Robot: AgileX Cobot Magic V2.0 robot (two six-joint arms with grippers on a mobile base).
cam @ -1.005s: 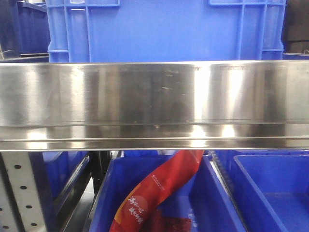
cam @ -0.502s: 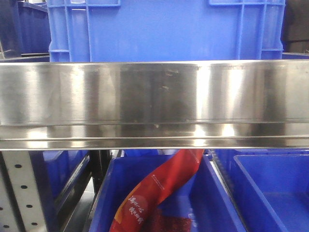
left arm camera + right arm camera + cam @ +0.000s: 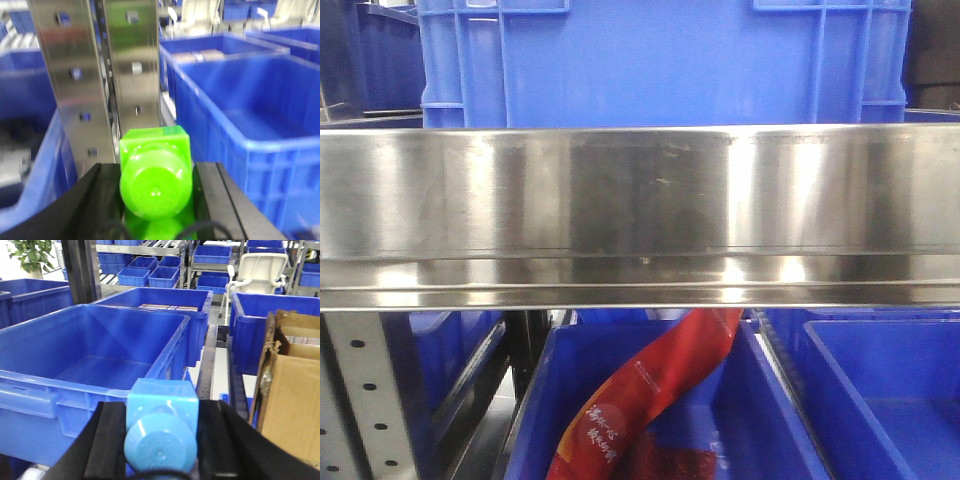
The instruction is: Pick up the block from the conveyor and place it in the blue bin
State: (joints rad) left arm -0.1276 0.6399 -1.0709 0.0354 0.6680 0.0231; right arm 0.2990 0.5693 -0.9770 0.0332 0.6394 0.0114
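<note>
In the right wrist view, a large blue bin (image 3: 60,380) fills the space just ahead of the right fingers (image 3: 112,440) and to their left, its inside bare. Beyond it, further ahead of those fingers, stands a second blue bin (image 3: 150,292) with something flat and brown in it. A torn cardboard box (image 3: 295,390) stands close on their right, and a white chair (image 3: 257,270) sits far ahead on the same side.

The front view shows neither set of fingers. A broad steel beam (image 3: 640,200) runs across it, with a blue crate (image 3: 660,60) above. Below it an open blue tub (image 3: 535,400) holds a red packet (image 3: 650,390), which leans toward the beam.

In the left wrist view, two perforated steel uprights (image 3: 67,85) rise directly ahead of the left fingers (image 3: 102,205). A deep blue container (image 3: 240,165) lies ahead and to their right.

The block (image 3: 162,415), light blue with its rounded knob facing the camera, is clamped between the right fingers. A black pad presses each side of it, and it sits just short of the large blue bin's near rim.

The left fingers are likewise closed on a green block (image 3: 156,175) of the same shape, knob toward the camera, in front of the uprights.
</note>
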